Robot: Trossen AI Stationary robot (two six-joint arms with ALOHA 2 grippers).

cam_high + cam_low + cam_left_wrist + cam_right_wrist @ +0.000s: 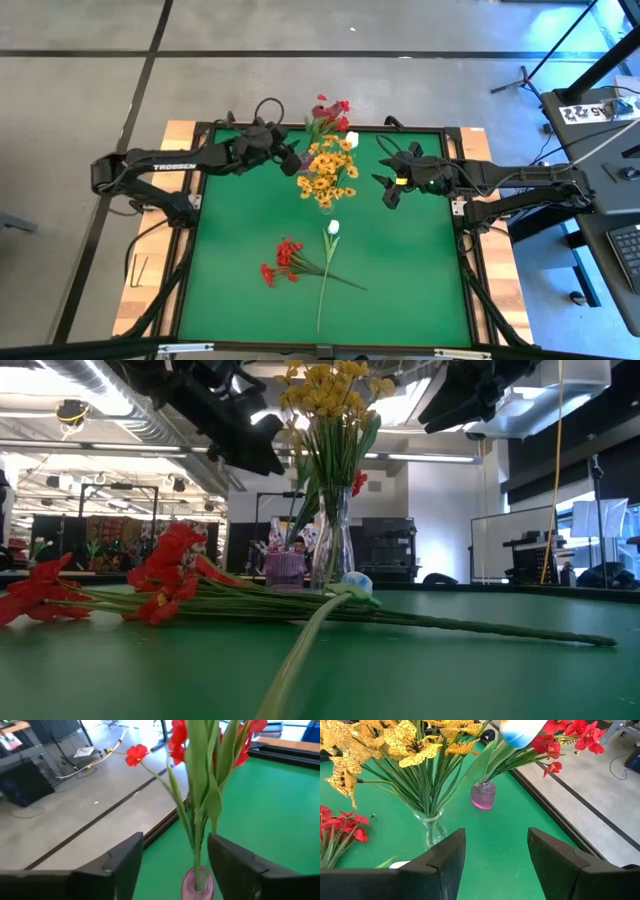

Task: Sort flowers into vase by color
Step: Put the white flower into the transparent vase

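A clear glass vase [325, 200] [432, 831] near the far middle of the green table holds yellow sprays [325, 172]. Beyond it a small pink vase [483, 795] [197, 882] holds red sprays [328, 115] and a white tulip [352, 139]. Another white tulip [333, 228] and a red spray [284, 262] lie flat on the mat toward the near edge. My left gripper [297, 162] [175, 845] is open, hovering above and left of the pink vase, whose stems show in the gap between its fingers. My right gripper [386, 190] [496, 837] is open, in the air right of the clear vase.
A black raised frame [455, 250] borders the green mat. The lying tulip's long stem [322, 295] runs toward the near edge, and the red spray's stems [335, 275] cross it. Bare mat [410, 280] lies on the right near side.
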